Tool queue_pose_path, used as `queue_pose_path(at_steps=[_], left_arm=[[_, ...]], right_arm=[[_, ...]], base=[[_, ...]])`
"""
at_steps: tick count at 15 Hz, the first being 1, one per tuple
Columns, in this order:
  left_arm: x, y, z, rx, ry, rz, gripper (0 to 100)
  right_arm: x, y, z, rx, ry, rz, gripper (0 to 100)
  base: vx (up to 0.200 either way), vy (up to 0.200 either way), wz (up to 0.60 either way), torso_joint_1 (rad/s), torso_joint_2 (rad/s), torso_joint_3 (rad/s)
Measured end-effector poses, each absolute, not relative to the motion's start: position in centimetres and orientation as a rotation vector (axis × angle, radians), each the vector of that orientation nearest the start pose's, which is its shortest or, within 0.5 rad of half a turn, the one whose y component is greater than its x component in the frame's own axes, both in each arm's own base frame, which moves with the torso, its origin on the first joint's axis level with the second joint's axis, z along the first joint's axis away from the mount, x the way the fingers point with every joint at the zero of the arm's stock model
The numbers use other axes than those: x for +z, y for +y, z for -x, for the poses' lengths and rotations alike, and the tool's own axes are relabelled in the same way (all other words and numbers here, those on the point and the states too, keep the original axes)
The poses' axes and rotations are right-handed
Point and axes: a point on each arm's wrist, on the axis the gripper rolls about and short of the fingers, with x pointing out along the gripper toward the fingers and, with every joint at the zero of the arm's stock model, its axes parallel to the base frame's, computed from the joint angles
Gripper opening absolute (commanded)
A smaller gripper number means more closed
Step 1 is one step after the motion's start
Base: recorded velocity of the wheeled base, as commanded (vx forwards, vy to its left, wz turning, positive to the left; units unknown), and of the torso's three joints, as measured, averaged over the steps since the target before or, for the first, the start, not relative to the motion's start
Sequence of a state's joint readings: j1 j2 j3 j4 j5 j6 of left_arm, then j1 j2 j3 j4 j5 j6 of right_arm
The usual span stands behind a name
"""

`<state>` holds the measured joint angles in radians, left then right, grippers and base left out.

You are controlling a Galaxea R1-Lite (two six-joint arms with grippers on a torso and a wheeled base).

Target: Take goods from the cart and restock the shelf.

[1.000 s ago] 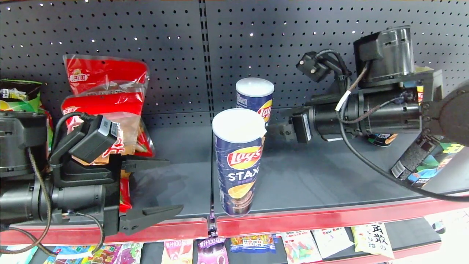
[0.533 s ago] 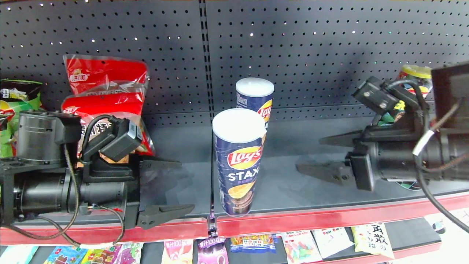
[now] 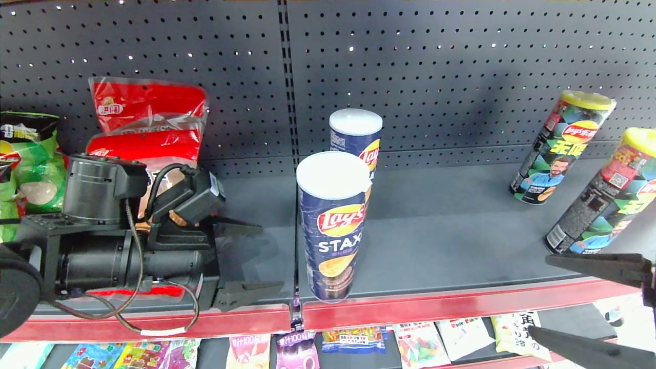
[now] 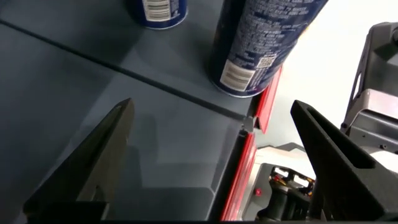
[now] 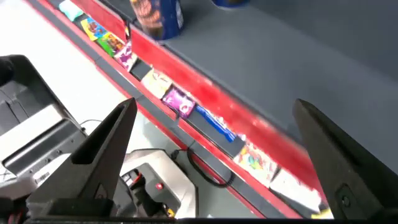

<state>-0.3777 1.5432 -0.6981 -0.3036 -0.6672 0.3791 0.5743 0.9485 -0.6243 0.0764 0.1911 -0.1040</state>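
Left gripper (image 3: 270,258) sits at 9 o'clock from the front blue can (image 3: 333,225), just beside it and not touching. Its jaws are spread wide with nothing between them. One finger is over the shelf (image 3: 435,241) deck, the other is at the red rail (image 3: 435,305). In the left wrist view the left gripper (image 4: 211,106) has bare deck between its fingers, with the front blue can (image 4: 261,37) ahead of it.

The front blue can stands upright at the shelf's front edge, centre of the head view. The rear blue can (image 3: 356,136) is at 12 o'clock right behind it, its lower part hidden by the front one.

Right gripper (image 3: 540,294) is at 4 o'clock in the head view, wide open and empty, off the shelf in front of the rail. Right gripper (image 5: 214,104) looks onto the rail and the snack packets (image 5: 180,102) on the tier below.

Around:
- Red bags (image 3: 148,118) at 10 o'clock lean on the pegboard (image 3: 410,77), their lower half blocked by the left arm.
- Green bag (image 3: 31,164) is at 9 o'clock, at the view's edge.
- Two yellow-lid cans (image 3: 561,146) are at 3 o'clock, well apart from the blue cans.
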Motion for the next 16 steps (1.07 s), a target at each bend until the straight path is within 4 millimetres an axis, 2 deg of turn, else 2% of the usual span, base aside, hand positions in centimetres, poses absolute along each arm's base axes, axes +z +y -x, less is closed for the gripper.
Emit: queue_pose_path(at_steps=[4,16], left_arm=[[16.5,-11.1,-23.1,-1.128,0.373,-0.255,100],[16.3,-13.6,-26.0,-1.152,0.371,-0.268,100]], right_arm=[[22.0,4.9,-6.9,0.754,0.325,0.136,100],[22.0,4.0,-6.1,0.706,0.292,0.119,100]], base=[[0.0,0.0,0.0,0.0,0.0,0.0],[0.0,0.0,0.0,0.0,0.0,0.0]])
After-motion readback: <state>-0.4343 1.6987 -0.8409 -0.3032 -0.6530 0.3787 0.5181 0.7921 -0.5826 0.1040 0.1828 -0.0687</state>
